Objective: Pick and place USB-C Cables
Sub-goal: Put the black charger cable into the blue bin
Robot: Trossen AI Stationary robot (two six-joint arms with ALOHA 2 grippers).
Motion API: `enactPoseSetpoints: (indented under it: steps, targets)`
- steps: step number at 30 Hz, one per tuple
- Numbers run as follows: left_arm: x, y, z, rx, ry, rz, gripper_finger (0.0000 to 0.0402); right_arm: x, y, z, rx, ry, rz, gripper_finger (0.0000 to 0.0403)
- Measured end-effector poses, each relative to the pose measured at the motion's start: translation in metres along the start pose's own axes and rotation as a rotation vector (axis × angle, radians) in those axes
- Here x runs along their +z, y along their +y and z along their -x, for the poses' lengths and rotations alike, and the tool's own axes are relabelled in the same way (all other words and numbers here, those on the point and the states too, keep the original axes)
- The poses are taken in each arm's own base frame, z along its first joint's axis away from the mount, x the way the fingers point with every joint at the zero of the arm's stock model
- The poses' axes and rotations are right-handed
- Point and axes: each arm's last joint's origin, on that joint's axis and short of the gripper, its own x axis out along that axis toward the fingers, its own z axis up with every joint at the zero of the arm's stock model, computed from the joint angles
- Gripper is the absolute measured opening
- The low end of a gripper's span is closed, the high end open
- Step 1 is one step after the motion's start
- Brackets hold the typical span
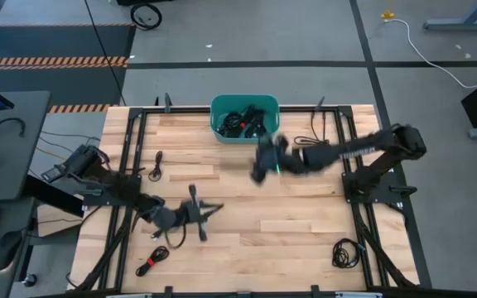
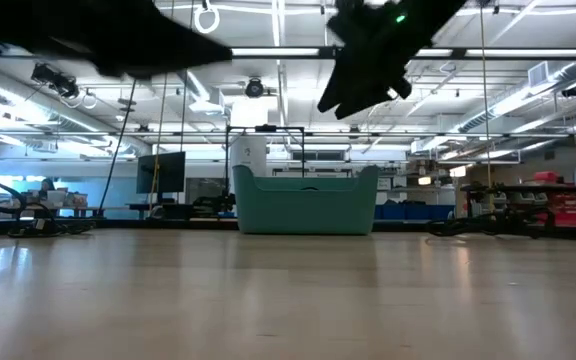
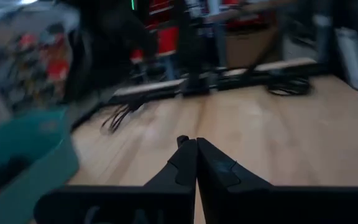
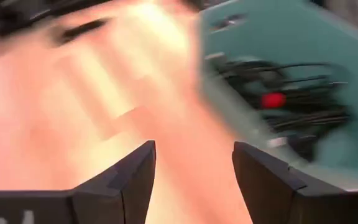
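The teal bin stands at the table's far edge with several black USB-C cables inside, one bound with a red tie. My right gripper hangs open and empty in the air just near of the bin; it also shows in the right wrist view and the low view. My left gripper is shut and empty over the table's left-middle. Loose cables lie flat on the table: one at the left, one with a red tie at the near left, a coil at the near right.
Another black cable lies right of the bin, and a loop of my left arm's own wire hangs just near of my left gripper. Dark arm frames run along both table sides. Bare wood shows across the table's middle. A side desk stands to the left.
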Motion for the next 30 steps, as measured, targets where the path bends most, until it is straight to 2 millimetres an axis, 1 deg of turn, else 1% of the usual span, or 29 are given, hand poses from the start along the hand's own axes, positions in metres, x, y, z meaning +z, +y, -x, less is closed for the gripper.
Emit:
enactPoseSetpoints:
  steps: [2, 4, 7, 8, 10, 13, 15, 16, 19, 22, 25, 28, 30]
  targets:
    - [0.011, -0.017, 0.006, -0.004, 0.013, -0.102, 0.0007, -0.028, 0.028, 0.010, 0.064, -0.016, 0.066, 0.0213]
    - [0.027, -0.036, 0.009, 0.031, 0.064, -0.220, 0.0007, -0.059, 0.049, 0.020, 0.124, -0.028, 0.124, 0.0212]
    - [0.050, -0.059, 0.016, 0.055, 0.197, -0.440, 0.0013, -0.098, 0.069, 0.033, 0.172, -0.073, 0.119, 0.0211]
    - [0.060, -0.064, 0.017, 0.037, 0.245, -0.464, 0.0017, -0.109, 0.073, 0.037, 0.175, -0.094, 0.107, 0.0210]
    - [0.084, -0.066, 0.018, -0.033, 0.352, -0.387, 0.0025, -0.130, 0.077, 0.042, 0.169, -0.130, 0.097, 0.0210]
    - [0.115, -0.056, 0.021, -0.084, 0.551, -0.171, 0.0042, -0.153, 0.077, 0.049, 0.154, -0.181, 0.079, 0.0210]
    - [0.127, -0.049, 0.022, -0.084, 0.678, -0.050, 0.0057, -0.165, 0.074, 0.052, 0.139, -0.204, 0.070, 0.0210]
    - [0.130, -0.046, 0.025, -0.081, 0.740, 0.003, 0.0066, -0.170, 0.072, 0.052, 0.124, -0.215, 0.074, 0.0210]
    - [0.127, -0.039, 0.035, -0.056, 0.965, 0.161, 0.0099, -0.179, 0.066, 0.053, 0.103, -0.242, 0.061, 0.0210]
    - [0.113, -0.038, 0.047, -0.008, 1.243, 0.331, 0.0138, -0.185, 0.060, 0.052, 0.084, -0.268, 0.051, 0.0210]
    - [0.092, -0.046, 0.062, 0.062, 1.425, 0.484, 0.0176, -0.188, 0.054, 0.051, 0.058, -0.302, 0.030, 0.0210]
    - [0.072, -0.059, 0.082, 0.110, 1.568, 0.637, 0.0210, -0.193, 0.049, 0.049, 0.035, -0.317, 0.036, 0.0210]
    - [0.060, -0.068, 0.095, 0.136, 1.630, 0.738, 0.0231, -0.195, 0.045, 0.048, 0.027, -0.325, 0.044, 0.0210]
